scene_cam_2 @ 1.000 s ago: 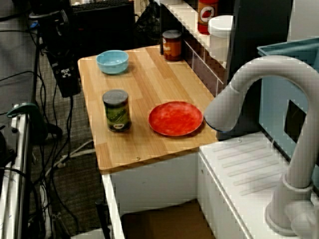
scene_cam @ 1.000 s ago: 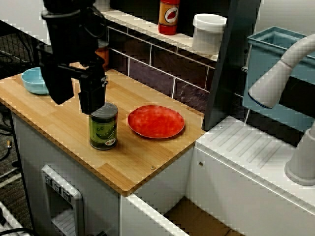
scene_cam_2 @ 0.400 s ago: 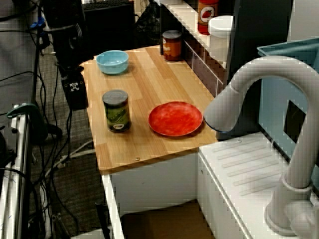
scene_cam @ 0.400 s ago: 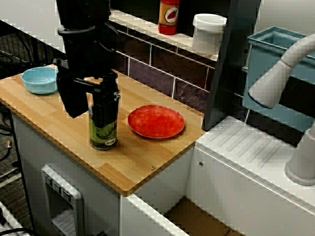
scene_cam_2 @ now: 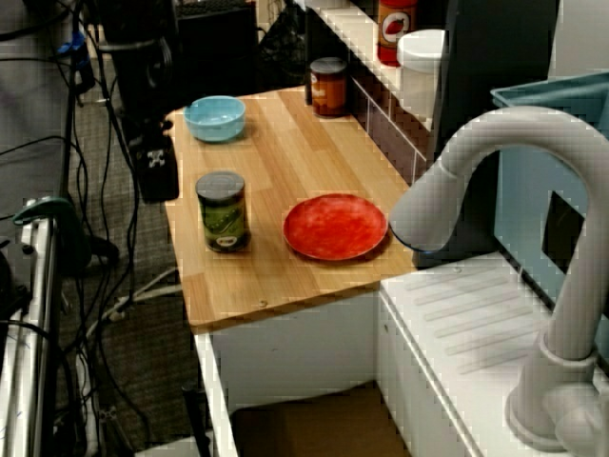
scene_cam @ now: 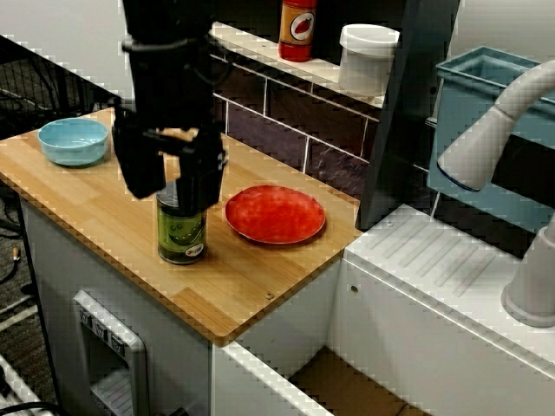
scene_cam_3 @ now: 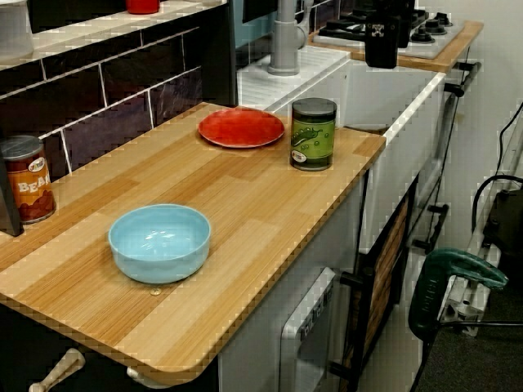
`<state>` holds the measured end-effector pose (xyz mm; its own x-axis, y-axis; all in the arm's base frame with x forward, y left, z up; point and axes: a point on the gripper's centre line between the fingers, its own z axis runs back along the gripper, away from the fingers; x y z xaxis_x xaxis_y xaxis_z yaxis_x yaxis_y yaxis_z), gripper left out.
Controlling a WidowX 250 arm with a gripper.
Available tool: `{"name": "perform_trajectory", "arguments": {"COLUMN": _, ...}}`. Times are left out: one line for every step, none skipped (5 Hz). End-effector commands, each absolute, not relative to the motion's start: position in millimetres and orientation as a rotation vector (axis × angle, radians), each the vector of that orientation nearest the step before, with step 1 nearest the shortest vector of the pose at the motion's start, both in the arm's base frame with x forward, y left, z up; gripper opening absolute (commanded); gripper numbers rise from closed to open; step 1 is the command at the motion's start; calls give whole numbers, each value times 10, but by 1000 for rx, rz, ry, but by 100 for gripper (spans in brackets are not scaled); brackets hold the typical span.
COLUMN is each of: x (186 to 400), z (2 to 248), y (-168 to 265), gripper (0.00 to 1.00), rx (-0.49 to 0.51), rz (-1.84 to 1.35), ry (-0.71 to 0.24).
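The black gripper [scene_cam: 172, 196] hangs near the green can [scene_cam: 182, 234]. Its two fingers stand apart, with a gap between them, and there is nothing in that gap. The jaws are open.

In the view from the front, the fingers cover the top of the can. But in the view from over the tap, the gripper sits to one side of the can, by the long edge of the counter [scene_cam: 95, 221]. In the view along the counter, it shows up small and high, past the can. So it looks like the gripper is close to the can but not touching it. How high it is over the can is hard to tell.

The can stands upright near the edge of the wooden counter. The red plate [scene_cam: 275, 213] lies just beside it, and there is nothing on the plate. The blue bowl [scene_cam: 73, 140] sits well apart, at the far end of the counter. A brown bean tin [scene_cam_3: 24, 178] stands by the tiled wall. A red bottle [scene_cam: 297, 28] and a white tub [scene_cam: 368, 57] are up on the shelf.

So far the gripper has come close and opened. The can is not gripped and not lifted.
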<state>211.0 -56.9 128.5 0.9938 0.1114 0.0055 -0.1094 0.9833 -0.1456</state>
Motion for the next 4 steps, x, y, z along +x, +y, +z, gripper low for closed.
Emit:
{"name": "perform_trajectory", "arguments": {"x": 2154, "z": 1355, "y": -598, "gripper": 100, "rx": -149, "rz": 110, "ry": -37}}
{"name": "perform_trajectory", "arguments": {"x": 2154, "z": 1355, "y": -598, "gripper": 100, "rx": -149, "rz": 110, "ry": -37}}
{"name": "perform_trajectory", "arguments": {"x": 2154, "z": 1355, "y": -598, "gripper": 100, "rx": -149, "rz": 110, "ry": -37}}
{"name": "perform_trajectory", "arguments": {"x": 2207, "z": 1056, "y": -631, "gripper": 100, "rx": -117, "rz": 117, "ry": 4}}
